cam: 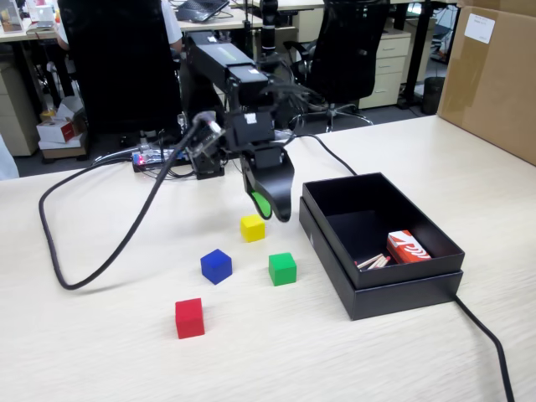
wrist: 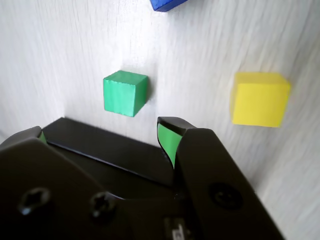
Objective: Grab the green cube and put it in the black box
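The green cube [cam: 282, 269] sits on the pale wooden table, a little left of the black box [cam: 402, 297]. My gripper [cam: 272, 211] hangs above the table behind the cube, between the yellow cube and the box's far left corner. In the wrist view the green cube [wrist: 125, 93] lies beyond the jaws, apart from them, with the black box's wall [wrist: 115, 147] below it. The gripper [wrist: 102, 131] is open, its green-padded jaws spread wide with nothing between them.
A yellow cube [cam: 252, 227] [wrist: 260, 98], a blue cube [cam: 216, 265] [wrist: 167, 4] and a red cube [cam: 189, 318] stand near the green one. A red-and-white carton [cam: 408, 247] lies inside the box. A black cable [cam: 84, 268] loops at the left. A cardboard box [cam: 494, 75] stands far right.
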`<action>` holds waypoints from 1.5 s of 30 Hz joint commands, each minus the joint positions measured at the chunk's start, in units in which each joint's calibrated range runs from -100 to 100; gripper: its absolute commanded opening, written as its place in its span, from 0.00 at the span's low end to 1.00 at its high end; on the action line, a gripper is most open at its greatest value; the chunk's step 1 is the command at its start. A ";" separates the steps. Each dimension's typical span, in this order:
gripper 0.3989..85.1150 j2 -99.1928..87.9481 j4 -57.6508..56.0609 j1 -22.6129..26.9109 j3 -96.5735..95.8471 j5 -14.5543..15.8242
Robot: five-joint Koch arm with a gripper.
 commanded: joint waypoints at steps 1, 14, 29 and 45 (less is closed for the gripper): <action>0.53 2.03 -0.45 0.44 6.23 1.07; 0.53 14.19 0.07 0.73 8.95 4.69; 0.53 21.54 3.87 -0.34 10.13 4.10; 0.05 25.21 4.90 -0.49 10.04 2.69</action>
